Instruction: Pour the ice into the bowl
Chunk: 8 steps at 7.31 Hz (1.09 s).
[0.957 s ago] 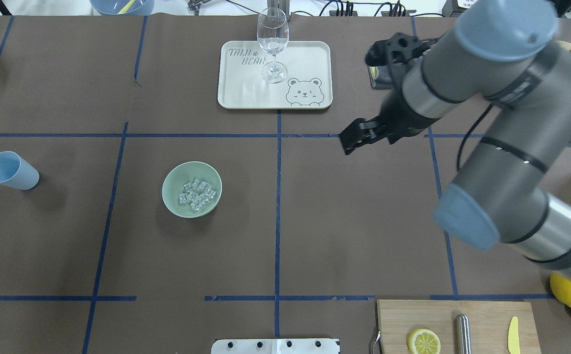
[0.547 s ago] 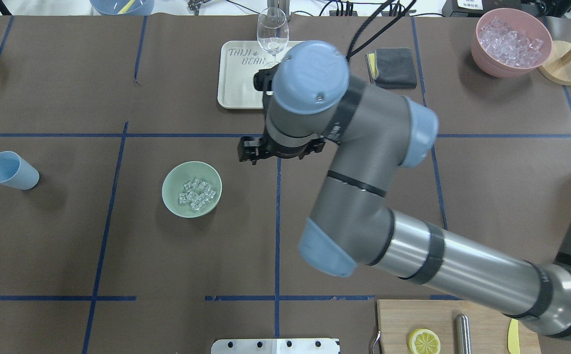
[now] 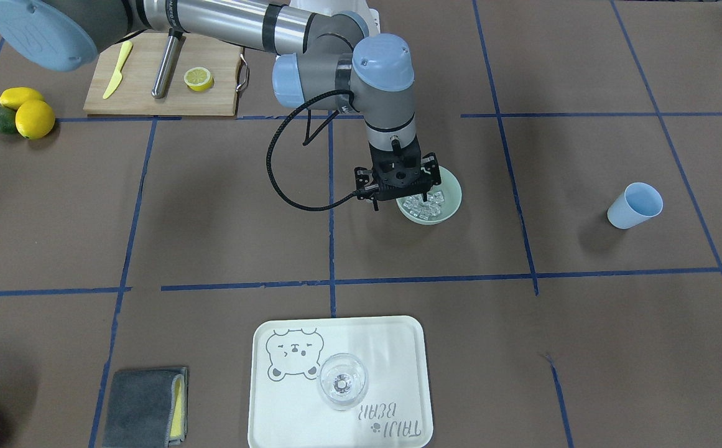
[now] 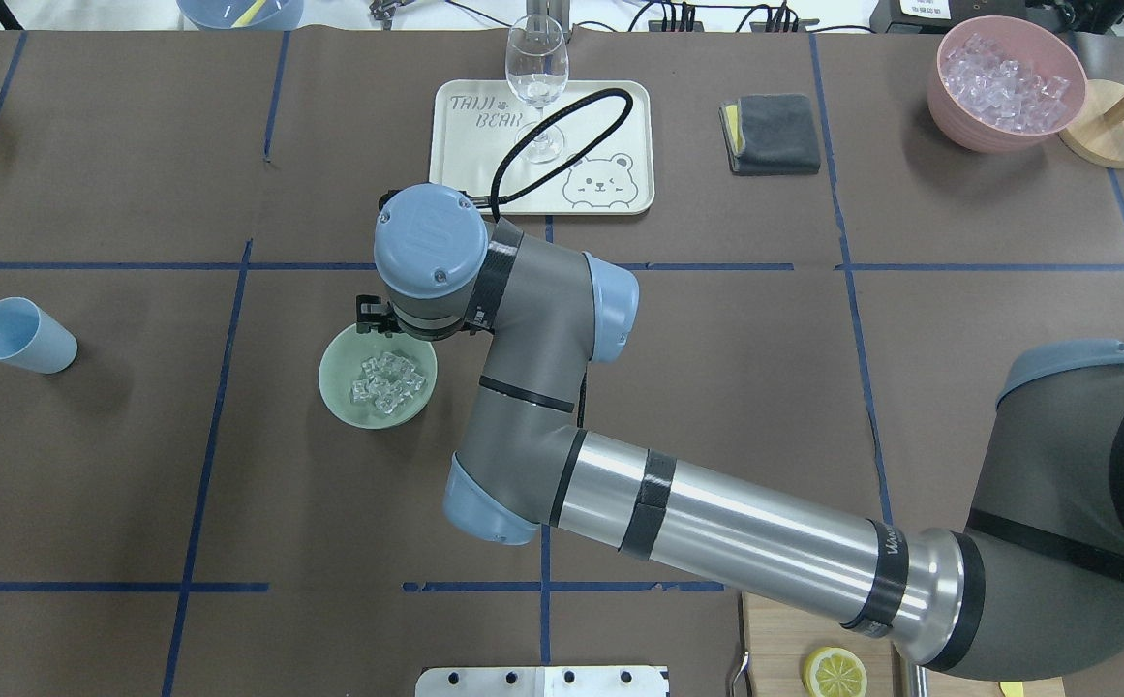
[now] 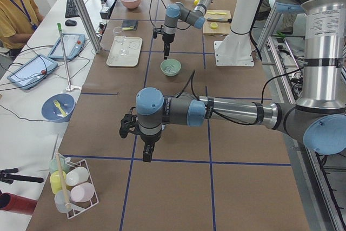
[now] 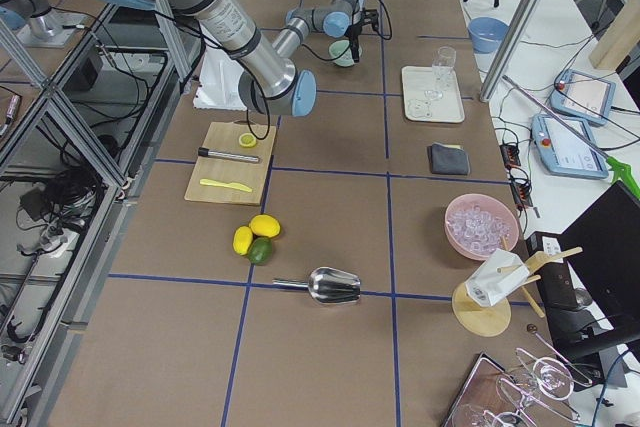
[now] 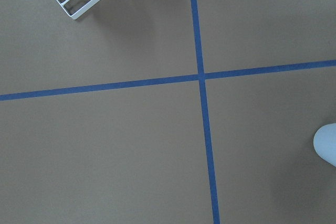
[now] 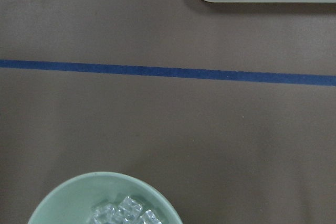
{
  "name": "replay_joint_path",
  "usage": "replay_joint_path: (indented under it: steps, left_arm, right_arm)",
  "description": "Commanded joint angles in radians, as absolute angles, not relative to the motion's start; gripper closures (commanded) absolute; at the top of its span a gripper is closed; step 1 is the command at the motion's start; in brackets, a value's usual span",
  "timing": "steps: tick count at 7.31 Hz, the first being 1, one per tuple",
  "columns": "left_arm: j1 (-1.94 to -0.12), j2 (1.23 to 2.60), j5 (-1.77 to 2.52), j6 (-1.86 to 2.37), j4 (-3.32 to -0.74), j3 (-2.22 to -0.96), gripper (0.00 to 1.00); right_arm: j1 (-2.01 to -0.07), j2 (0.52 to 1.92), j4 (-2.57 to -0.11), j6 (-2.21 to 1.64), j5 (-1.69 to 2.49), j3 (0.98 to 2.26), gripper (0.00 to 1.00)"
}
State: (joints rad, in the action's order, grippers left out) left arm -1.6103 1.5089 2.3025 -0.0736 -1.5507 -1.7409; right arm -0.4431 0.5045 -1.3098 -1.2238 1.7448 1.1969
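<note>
The mint-green bowl [image 4: 334, 373] stands left of the table's middle with the ice [image 4: 387, 380], a heap of clear little cubes, inside it. In the front view my right gripper [image 3: 398, 199] hangs open and empty just over the bowl's [image 3: 451, 186] left rim, above the ice [image 3: 426, 207]. In the overhead view the wrist hides it. The right wrist view shows the bowl's rim [image 8: 79, 192] and some ice [image 8: 121, 213]. My left gripper [image 5: 146, 152] hangs over the table's left end, far from the bowl; I cannot tell whether it is open.
A blue cup [image 4: 22, 335] stands at the far left. A white tray [image 4: 610, 106] with a wine glass [image 4: 536, 77] lies behind the bowl. A grey cloth [image 4: 773, 134], a pink bowl of ice [image 4: 1005, 82] and a cutting board [image 3: 161, 74] are on the right.
My right arm has swung from the table's far right across to the left. Its gripper now hangs over the bowl. The bowl, ice and cup have not moved.
</note>
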Motion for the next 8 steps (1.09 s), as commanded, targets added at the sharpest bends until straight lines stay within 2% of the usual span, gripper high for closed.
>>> replay_joint_path:
  steps: [1,4,8]
  left_arm:
    - [-1.609,1.509,2.303,-0.075,-1.552,-1.738,0.00]
    - [-1.609,1.509,2.303,-0.075,-1.552,-1.735,0.00]
    - [-1.609,1.508,2.303,-0.074,-1.552,-1.733,0.00]
  right_arm:
    - [-0.416,0.512,-1.295,-1.230,1.740,1.169,0.11]
    - [-0.416,0.511,-1.293,-1.229,1.770,1.164,1.00]
    - [-0.420,0.509,-1.292,-1.216,1.775,1.189,1.00]
